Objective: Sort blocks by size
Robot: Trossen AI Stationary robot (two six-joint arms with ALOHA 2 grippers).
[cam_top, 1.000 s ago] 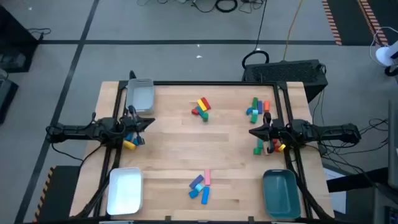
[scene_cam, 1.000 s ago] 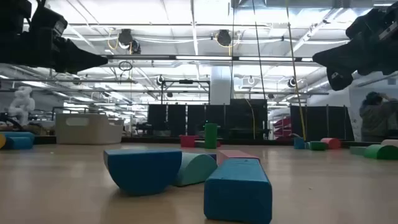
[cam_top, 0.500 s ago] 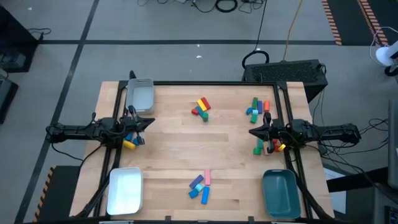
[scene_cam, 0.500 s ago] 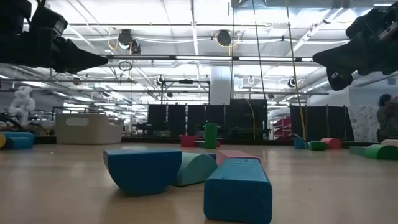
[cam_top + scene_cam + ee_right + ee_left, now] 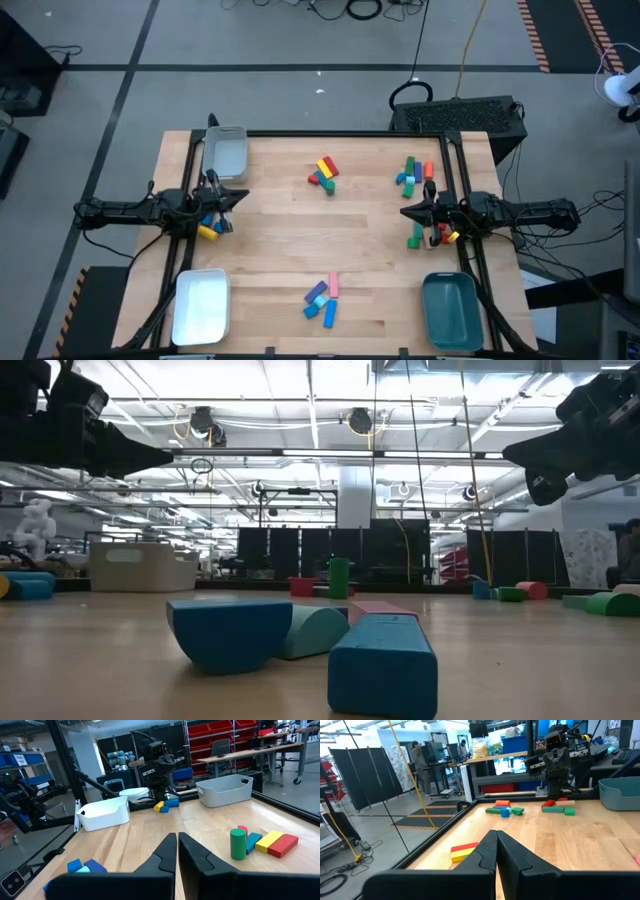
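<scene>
Both pincers are staying closed and empty: left gripper (image 5: pixel 240 196) at the bench's left edge, right gripper (image 5: pixel 408 212) at its right edge. Only the high view is showing the three trays (image 5: pixel 226 151) at the corners; the writing "TRAXXAS" is legible in the right wrist view.

Your left tool (image 5: pixel 243 196) and right tool (image 5: pixel 405 212) hover raised at opposite sides, tips pointing inward toward each other, both pinched closed and holding nothing.
</scene>
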